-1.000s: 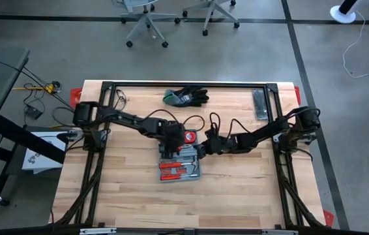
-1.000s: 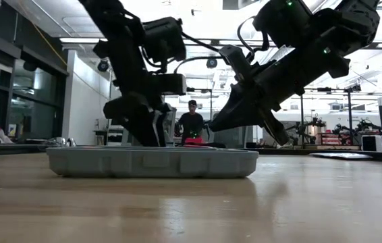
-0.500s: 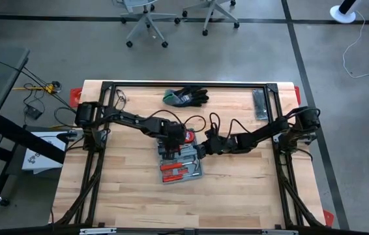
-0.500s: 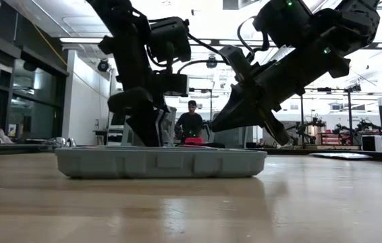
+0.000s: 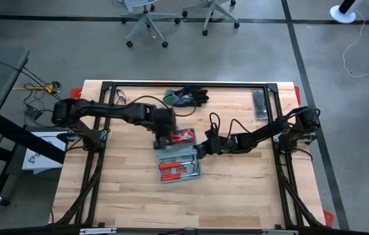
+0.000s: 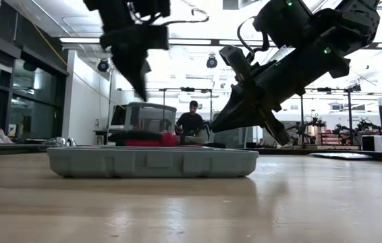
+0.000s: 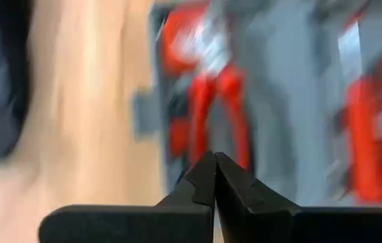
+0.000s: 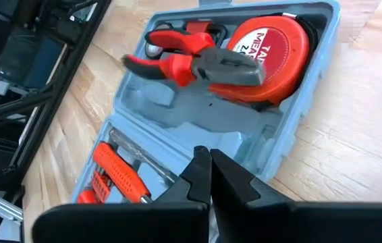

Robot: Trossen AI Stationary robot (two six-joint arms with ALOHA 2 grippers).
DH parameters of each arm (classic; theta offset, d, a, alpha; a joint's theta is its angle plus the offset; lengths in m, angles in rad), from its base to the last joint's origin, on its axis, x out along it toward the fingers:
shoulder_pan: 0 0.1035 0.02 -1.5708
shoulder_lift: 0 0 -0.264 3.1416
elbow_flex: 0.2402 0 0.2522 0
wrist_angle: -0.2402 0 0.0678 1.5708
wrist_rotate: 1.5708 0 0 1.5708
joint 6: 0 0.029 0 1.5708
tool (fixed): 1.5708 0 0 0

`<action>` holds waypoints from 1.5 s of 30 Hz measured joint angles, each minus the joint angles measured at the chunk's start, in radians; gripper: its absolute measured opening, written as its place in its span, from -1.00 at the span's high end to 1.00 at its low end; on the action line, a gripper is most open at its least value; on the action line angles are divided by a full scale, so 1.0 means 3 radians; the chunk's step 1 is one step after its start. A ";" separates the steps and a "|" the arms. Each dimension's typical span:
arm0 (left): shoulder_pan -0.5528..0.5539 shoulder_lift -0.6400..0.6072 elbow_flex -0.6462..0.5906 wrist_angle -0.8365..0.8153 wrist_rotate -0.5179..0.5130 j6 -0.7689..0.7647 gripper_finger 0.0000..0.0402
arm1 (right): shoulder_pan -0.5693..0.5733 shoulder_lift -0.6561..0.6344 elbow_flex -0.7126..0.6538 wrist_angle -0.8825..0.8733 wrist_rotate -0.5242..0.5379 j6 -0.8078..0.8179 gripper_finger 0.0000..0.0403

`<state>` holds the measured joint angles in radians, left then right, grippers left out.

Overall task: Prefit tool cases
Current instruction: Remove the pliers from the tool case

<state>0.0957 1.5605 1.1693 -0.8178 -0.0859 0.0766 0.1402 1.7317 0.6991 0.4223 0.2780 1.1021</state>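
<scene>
The open grey-blue tool case [image 5: 178, 156] lies flat on the wooden table [image 5: 236, 189], near its middle. In its recesses sit red-handled pliers [image 8: 191, 64] laid across a red tape measure [image 8: 265, 50], with a red-handled screwdriver [image 8: 120, 172] beside them. The left gripper [image 5: 164, 133] hangs above the case's far end, fingers pressed together and holding nothing. The right gripper [image 5: 201, 151] is at the case's right edge, fingers likewise together and empty. Black-and-green gloves [image 5: 186, 97] lie well beyond the case.
</scene>
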 joint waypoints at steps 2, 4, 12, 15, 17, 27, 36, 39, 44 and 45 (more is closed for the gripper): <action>0.0049 -0.0155 -0.0103 -0.0159 -0.0096 -0.0066 0.98 | 0.0000 0.0000 0.0000 0.0001 0.0000 -0.0001 1.00; 0.0131 -0.0357 -0.0231 -0.0203 -0.0096 -0.0161 0.98 | 0.0000 0.0000 0.0000 0.0002 0.0001 -0.0003 1.00; 0.0272 -0.0804 -0.0912 0.0696 0.0200 -0.0339 1.00 | -0.0009 0.0000 0.0000 0.0002 0.0018 -0.0007 1.00; 0.0256 -0.0716 -0.1030 0.1164 0.0284 -0.0365 0.98 | -0.0024 0.0000 0.0000 0.0002 0.0028 -0.0007 1.00; 0.0248 -0.0625 -0.1024 0.1373 0.0332 -0.0341 0.92 | -0.0027 0.0000 0.0000 0.0002 0.0026 -0.0005 1.00; 0.0183 -0.0033 -0.0975 0.1509 0.0696 -0.0015 0.26 | -0.0025 0.0000 0.0000 0.0001 0.0028 0.0002 1.00; 0.0152 0.0268 -0.0868 0.1744 0.0371 0.0021 0.03 | -0.0032 0.0000 0.0000 -0.0029 0.0073 0.0003 1.00; 0.0152 0.0341 -0.0806 0.1762 0.0284 0.0023 0.03 | -0.0032 0.0000 0.0000 -0.0029 0.0074 0.0003 1.00; 0.0152 0.0435 -0.0741 0.1762 0.0343 0.0173 0.03 | -0.0032 0.0000 0.0000 -0.0044 0.0074 0.0003 1.00; 0.0152 0.0456 -0.0741 0.1750 0.0344 0.0187 0.03 | -0.0032 0.0000 0.0000 -0.0046 0.0074 0.0003 1.00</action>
<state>0.1413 1.6974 0.9470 -0.2927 0.0174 0.1326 0.1307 1.7317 0.6991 0.4086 0.3002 1.1030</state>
